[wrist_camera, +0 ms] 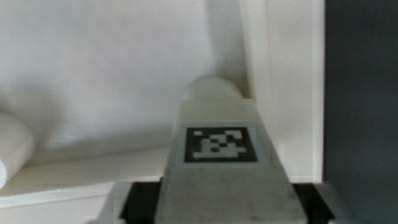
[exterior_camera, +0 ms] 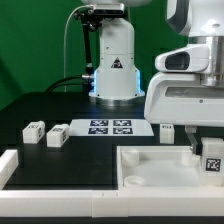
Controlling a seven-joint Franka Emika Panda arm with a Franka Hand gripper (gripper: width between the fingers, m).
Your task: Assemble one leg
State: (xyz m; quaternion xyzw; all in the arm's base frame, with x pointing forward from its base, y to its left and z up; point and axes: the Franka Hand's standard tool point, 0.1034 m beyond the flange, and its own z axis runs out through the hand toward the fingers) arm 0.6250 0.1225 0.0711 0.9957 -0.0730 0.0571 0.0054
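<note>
My gripper (exterior_camera: pixel 208 152) is shut on a leg (exterior_camera: pixel 211 162), a small white block with a black-and-white tag, and holds it over the right part of the large white tray (exterior_camera: pixel 150 170). In the wrist view the leg (wrist_camera: pixel 217 125) juts out from between the dark fingers (wrist_camera: pixel 150 200), tag facing the camera. The white tray floor (wrist_camera: pixel 89 90) lies behind it and dark table shows along one side. Two more legs (exterior_camera: pixel 35 130) (exterior_camera: pixel 58 135) lie on the black table at the exterior view's left. Another leg (exterior_camera: pixel 167 130) lies behind the tray.
The marker board (exterior_camera: pixel 110 127) lies flat at mid-table in front of the arm's base (exterior_camera: pixel 115 70). A white raised edge (exterior_camera: pixel 10 165) runs along the front at the exterior view's left. The tray has raised corners and a round hole (exterior_camera: pixel 132 182) near its front.
</note>
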